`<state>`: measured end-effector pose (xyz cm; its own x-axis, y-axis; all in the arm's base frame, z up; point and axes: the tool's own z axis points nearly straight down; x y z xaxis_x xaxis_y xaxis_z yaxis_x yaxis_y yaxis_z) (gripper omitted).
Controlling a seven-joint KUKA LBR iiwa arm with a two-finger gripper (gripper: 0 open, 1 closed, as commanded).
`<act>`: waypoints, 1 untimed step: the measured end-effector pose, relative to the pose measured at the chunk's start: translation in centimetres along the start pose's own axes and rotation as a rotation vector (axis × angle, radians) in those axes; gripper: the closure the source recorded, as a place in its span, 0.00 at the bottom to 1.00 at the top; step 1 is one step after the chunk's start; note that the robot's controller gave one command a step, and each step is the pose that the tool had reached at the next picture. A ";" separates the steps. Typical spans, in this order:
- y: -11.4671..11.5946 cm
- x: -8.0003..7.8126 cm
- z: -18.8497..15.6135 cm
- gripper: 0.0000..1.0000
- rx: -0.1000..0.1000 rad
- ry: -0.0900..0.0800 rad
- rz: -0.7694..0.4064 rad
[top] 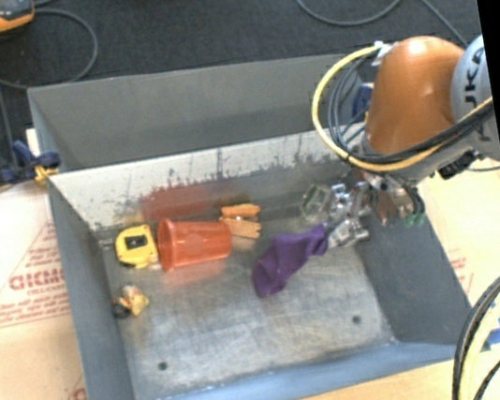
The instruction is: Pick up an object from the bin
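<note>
My gripper [338, 225] is at the right side of the bin, low near the floor. A purple cloth-like thing [284, 260] lies stretched from the bin's middle up to the fingertips, and its right end looks pinched between them. Left of it an orange cup [192, 241] lies on its side. Wooden clothespegs [242, 220] rest just right of the cup's narrower end.
A yellow tape measure [133, 246] sits at the left next to the cup. A small yellow-and-white thing [131, 302] lies near the left wall. The arm with its orange cover and cables hangs over the bin's right rim.
</note>
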<state>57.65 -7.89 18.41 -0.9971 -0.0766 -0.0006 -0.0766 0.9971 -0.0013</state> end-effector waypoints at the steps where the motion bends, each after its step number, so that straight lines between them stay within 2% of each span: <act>1: 0.1 -0.6 -4.2 1.00 0.001 -0.003 -0.059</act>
